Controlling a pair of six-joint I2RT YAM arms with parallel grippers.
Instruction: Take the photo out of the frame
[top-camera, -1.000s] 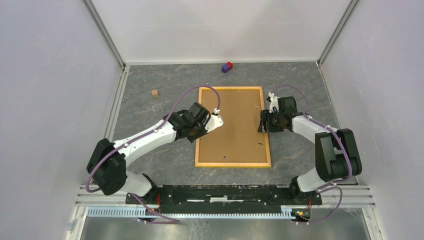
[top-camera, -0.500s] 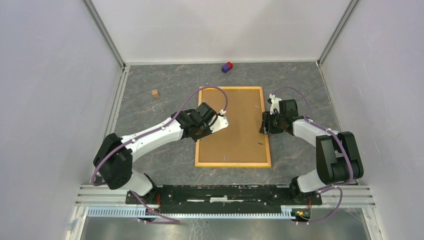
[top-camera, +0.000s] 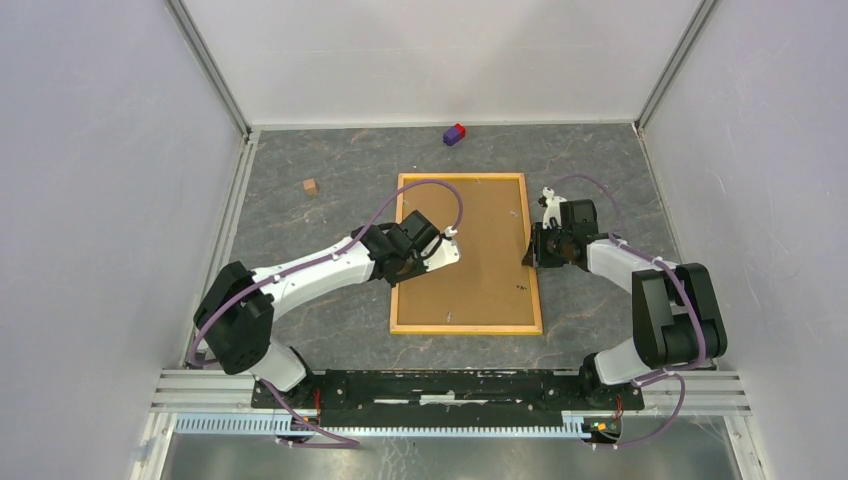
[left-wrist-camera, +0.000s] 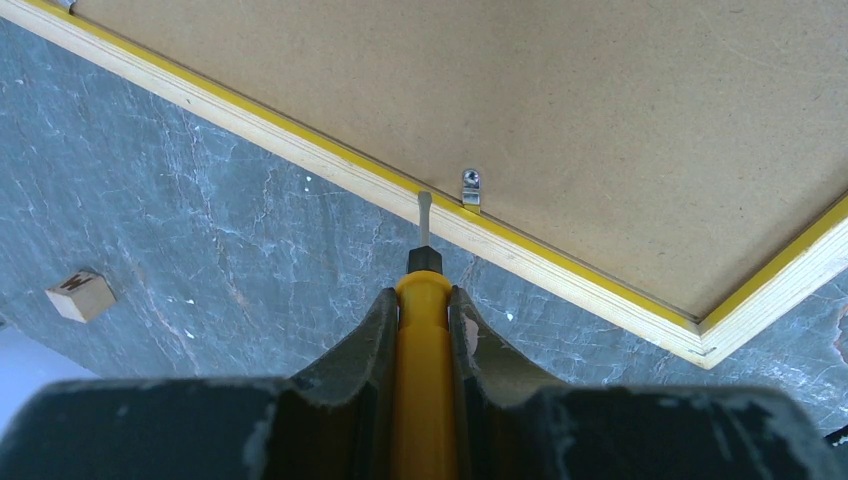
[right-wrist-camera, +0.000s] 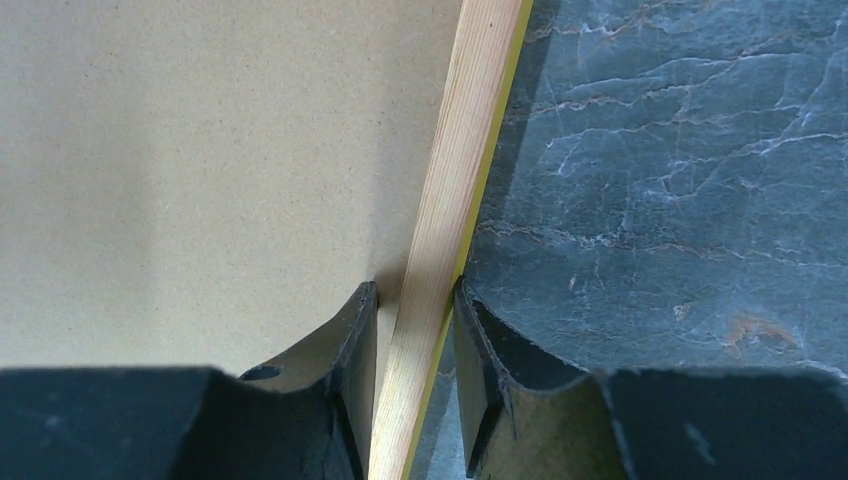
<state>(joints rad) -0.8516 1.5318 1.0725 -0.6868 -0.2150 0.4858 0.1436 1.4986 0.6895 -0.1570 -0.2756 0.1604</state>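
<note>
**Clip release: the frame (top-camera: 466, 328) lies flat, back up, on the counter (top-camera: 330, 160).**

The left gripper (left-wrist-camera: 423, 300) fingers clamp a yellow screwdriver (left-wrist-camera: 424, 390), its tip at the frame's left rail just beside a metal clip (left-wrist-camera: 470, 187); I would lever gently. The right gripper (right-wrist-camera: 415, 295) fingers stand narrow astride the frame's right rail; I cannot confirm a pinch. The frame's long axis runs away from the arms. I judge the photo lies hidden under the backing board (top-camera: 485, 215).

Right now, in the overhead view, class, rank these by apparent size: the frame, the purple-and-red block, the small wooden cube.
1. the frame, by far largest.
2. the purple-and-red block.
3. the small wooden cube, noticeably smaller.
</note>
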